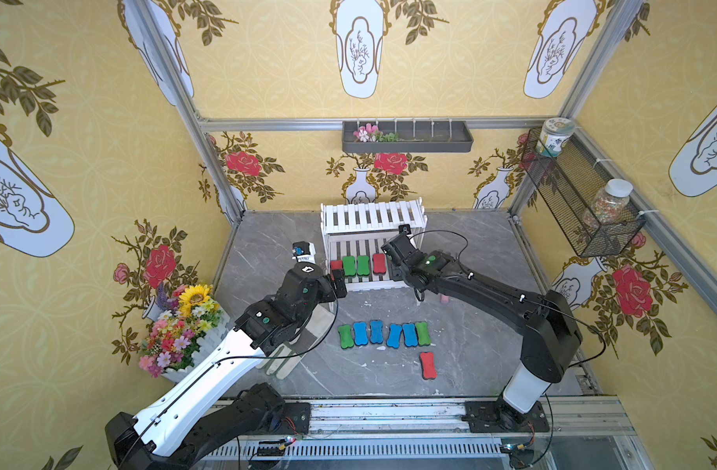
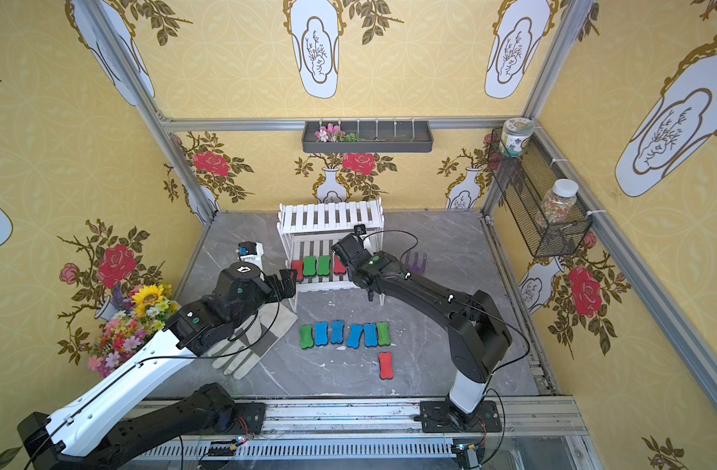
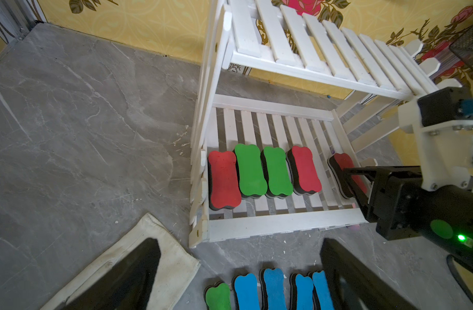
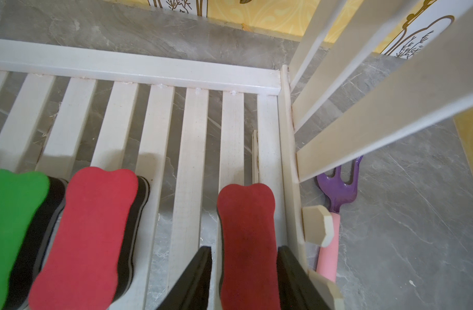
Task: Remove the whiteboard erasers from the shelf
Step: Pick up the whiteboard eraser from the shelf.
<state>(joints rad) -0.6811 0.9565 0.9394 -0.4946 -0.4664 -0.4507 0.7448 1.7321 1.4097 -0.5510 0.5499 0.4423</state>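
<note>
The white shelf stands at the back of the table, its top tier bare. The lower tier holds whiteboard erasers: a red one, two green ones, a second red one and a third red one at the right end. My right gripper reaches into the lower tier, its jaws part open around that end eraser's long sides. My left gripper hangs open by the shelf's front left corner, holding nothing. A row of blue and green erasers and a lone red one lie on the table.
A pale work glove lies under my left arm. A purple garden fork rests on the table just right of the shelf. A flower basket sits at the left. On the walls hang a dark tray and a wire-mesh basket.
</note>
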